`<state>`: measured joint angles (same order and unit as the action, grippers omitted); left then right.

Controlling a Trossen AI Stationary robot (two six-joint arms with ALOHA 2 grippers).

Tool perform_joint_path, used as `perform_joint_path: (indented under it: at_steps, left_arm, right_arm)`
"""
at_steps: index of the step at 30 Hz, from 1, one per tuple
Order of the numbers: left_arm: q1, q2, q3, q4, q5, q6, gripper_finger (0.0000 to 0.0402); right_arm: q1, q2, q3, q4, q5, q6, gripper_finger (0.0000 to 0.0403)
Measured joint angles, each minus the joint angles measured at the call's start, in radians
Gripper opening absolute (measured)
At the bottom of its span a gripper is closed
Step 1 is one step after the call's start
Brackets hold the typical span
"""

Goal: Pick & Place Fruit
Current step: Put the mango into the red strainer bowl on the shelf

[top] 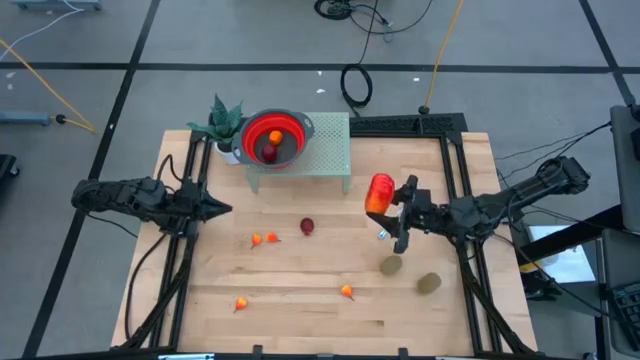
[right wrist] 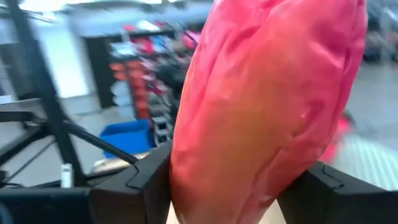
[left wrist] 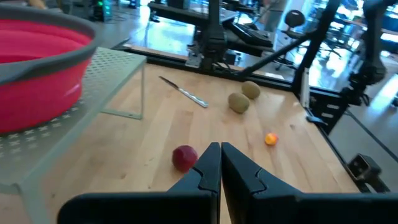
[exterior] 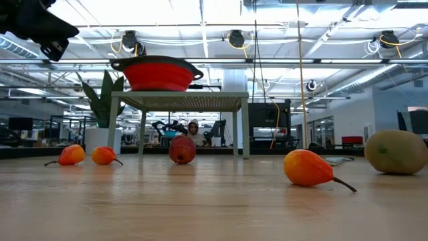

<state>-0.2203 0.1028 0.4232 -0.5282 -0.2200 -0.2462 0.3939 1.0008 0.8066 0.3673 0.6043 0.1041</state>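
Observation:
A red bowl [top: 272, 140] stands on a pale green rack [top: 330, 150] at the far middle, with an orange piece and a dark red fruit inside. My right gripper [top: 398, 205] is closed on a red-orange oval fruit [top: 380, 192] above the table, right of the rack. On the table lie a dark red round fruit [top: 307, 227], small orange pieces [top: 263, 239] [top: 241, 303] [top: 347, 292] and two brownish-green ovals [top: 391, 265] [top: 429, 283]. My left gripper [top: 225, 209] waits shut at the left, above the table. My right gripper pinches the red-orange oval by its two sides [right wrist: 186, 168] between its two fingers [right wrist: 140, 180]. The fingers reach in about level from the table's right side. The fruit is lifted clear of the table and stands roughly upright, rising past the fingers.
A slim blue-and-white stick [top: 382, 235] lies on the table under my right gripper. A potted plant [top: 225, 125] stands left of the rack. Black frame rails [top: 455, 180] run along the table's left, right and far right sides. Bare wood shows at the near middle.

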Motion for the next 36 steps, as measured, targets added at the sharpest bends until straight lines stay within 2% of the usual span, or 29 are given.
perform_joint_path:
  at_steps: [4,9,23,26,36]
  left_arm:
    - [0.000,0.000,0.000,0.000,-0.018,-0.003,0.0010]
    - [0.000,0.000,0.000,0.000,-0.018,-0.027,0.0010]
    - [0.000,0.001,0.000,0.000,-0.019,-0.051,0.0010]
    - [0.000,0.001,0.000,0.000,-0.019,-0.051,0.0010]
    - [0.000,0.001,0.000,0.001,-0.019,-0.050,0.0010]
  right_arm:
    - [0.000,0.000,0.000,0.132,-0.142,-0.152,0.0218]
    - [0.000,0.000,0.000,0.252,-0.344,-0.263,0.0219]
    - [0.000,0.000,-0.001,0.438,-0.803,-0.358,0.0221]
    - [0.001,0.000,-0.001,0.472,-0.846,-0.360,0.0220]
    - [0.001,0.000,-0.001,0.466,-0.816,-0.335,0.0221]
